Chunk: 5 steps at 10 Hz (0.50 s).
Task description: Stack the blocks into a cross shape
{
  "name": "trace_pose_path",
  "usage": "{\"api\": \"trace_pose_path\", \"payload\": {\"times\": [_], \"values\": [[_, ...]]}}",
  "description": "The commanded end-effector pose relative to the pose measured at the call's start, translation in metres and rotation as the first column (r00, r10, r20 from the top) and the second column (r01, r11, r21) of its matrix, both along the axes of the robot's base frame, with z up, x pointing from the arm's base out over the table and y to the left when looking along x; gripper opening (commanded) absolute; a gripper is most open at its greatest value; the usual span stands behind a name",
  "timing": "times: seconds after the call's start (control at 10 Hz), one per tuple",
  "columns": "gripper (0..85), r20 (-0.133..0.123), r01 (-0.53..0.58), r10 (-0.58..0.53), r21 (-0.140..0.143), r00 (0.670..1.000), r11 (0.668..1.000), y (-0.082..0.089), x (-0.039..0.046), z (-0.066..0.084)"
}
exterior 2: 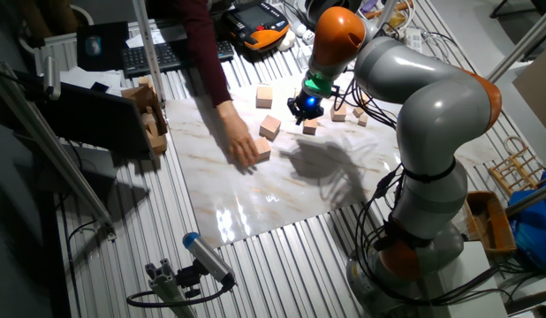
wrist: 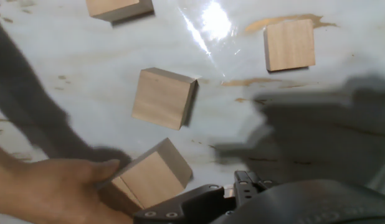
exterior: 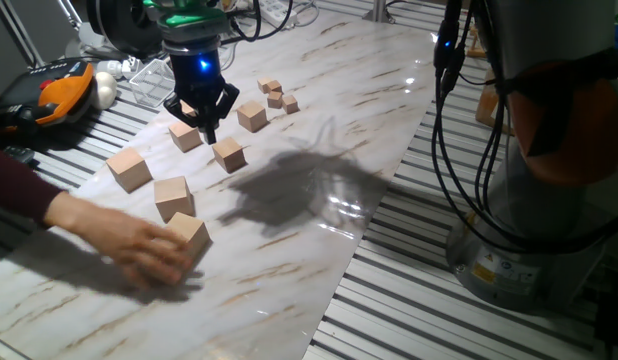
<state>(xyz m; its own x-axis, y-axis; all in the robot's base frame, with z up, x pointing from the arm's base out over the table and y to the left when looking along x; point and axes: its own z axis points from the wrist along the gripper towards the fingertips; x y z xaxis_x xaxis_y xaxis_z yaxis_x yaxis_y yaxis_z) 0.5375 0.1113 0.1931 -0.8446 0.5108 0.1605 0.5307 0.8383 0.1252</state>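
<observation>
The black two-finger gripper [exterior: 203, 112] hung shut and empty above the marble-patterned tabletop [exterior: 319, 215]. The large tan wooden cubes [exterior: 175, 196] lay scattered apart, unstacked; a person's hand [exterior: 139, 245] gripped the nearest one [exterior: 191, 235], apparently repositioning it.

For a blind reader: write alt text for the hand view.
A person's hand grips a large wooden cube at lower left on a marbled table. Three more cubes lie apart above it, nearest one centre frame.
</observation>
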Motion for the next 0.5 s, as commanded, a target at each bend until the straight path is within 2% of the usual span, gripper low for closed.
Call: {"api": "trace_pose_path", "payload": {"times": [0.0,0.2,0.4], "values": [[0.0,0.002,0.005,-0.005,0.000,1.000,1.000,0.0005,0.0002,0.0001],[0.0,-0.011,0.008,-0.008,0.000,1.000,1.000,-0.0007,-0.0003,0.0001],[0.0,-0.003,0.008,-0.008,0.000,1.000,1.000,0.0004,0.0002,0.0000]]}}
